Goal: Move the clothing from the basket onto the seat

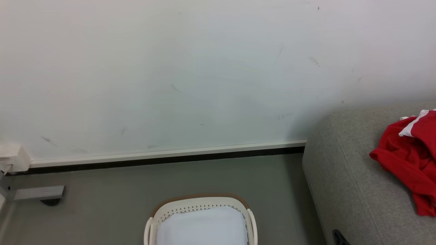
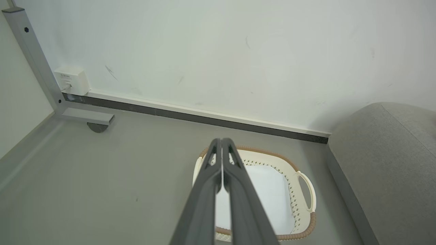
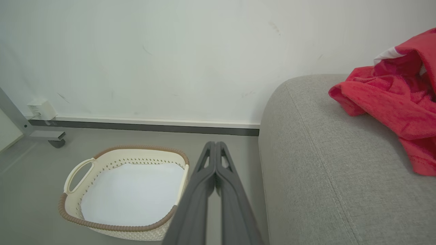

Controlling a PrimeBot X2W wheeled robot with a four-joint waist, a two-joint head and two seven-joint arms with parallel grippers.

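Note:
The red clothing (image 1: 410, 160) with white trim lies crumpled on the grey sofa seat (image 1: 354, 177) at the right; it also shows as clothing (image 3: 395, 102) on the seat (image 3: 323, 163) in the right wrist view. The white basket (image 1: 201, 207) with a brown rim stands on the floor left of the sofa and holds a plain white pad (image 1: 204, 228). My left gripper (image 2: 221, 141) is shut, empty, high over the basket (image 2: 305, 187). My right gripper (image 3: 215, 144) is shut, empty, between the basket (image 3: 73, 170) and the sofa's end.
A white wall with a pale skirting board (image 1: 170, 153) runs behind the basket. A grey metal frame foot with a castor (image 1: 41, 194) and a white wall socket box (image 1: 13, 158) sit at the far left. Grey floor (image 1: 119, 197) surrounds the basket.

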